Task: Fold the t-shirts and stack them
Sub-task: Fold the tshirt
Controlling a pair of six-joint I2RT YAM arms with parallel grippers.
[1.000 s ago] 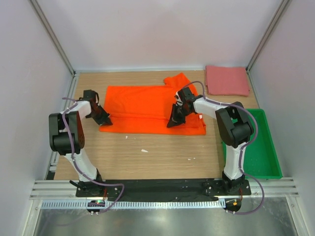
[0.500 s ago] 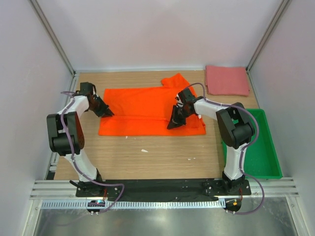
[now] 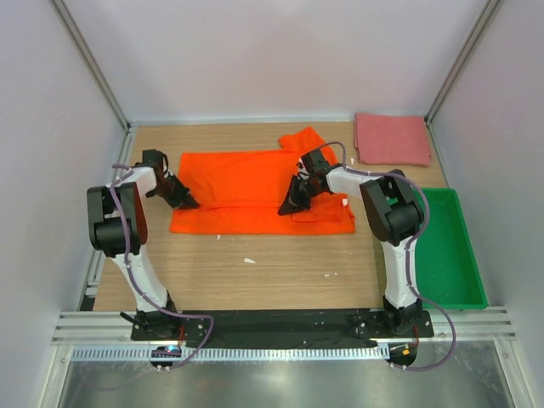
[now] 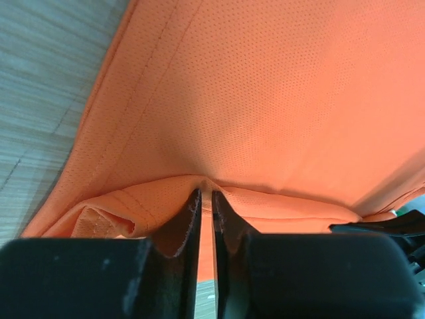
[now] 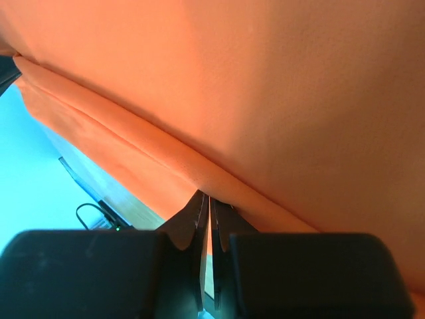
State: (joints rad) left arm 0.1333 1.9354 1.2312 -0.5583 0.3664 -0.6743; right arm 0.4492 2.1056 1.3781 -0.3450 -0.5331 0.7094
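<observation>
On the worktop (image 3: 255,272) I see the orange shirt (image 3: 246,191) lying spread in the middle and the pink shirt (image 3: 391,138) folded at the far right corner. My left fingers (image 4: 182,226) are clamped on a fold at the orange shirt's left edge. My right fingers (image 5: 189,219) pinch a fold right of its middle.

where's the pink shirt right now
In the top view the pink-red shirt lies as a neat rectangle at the far right corner of the table, just right of the orange shirt and beyond the green tray.
</observation>
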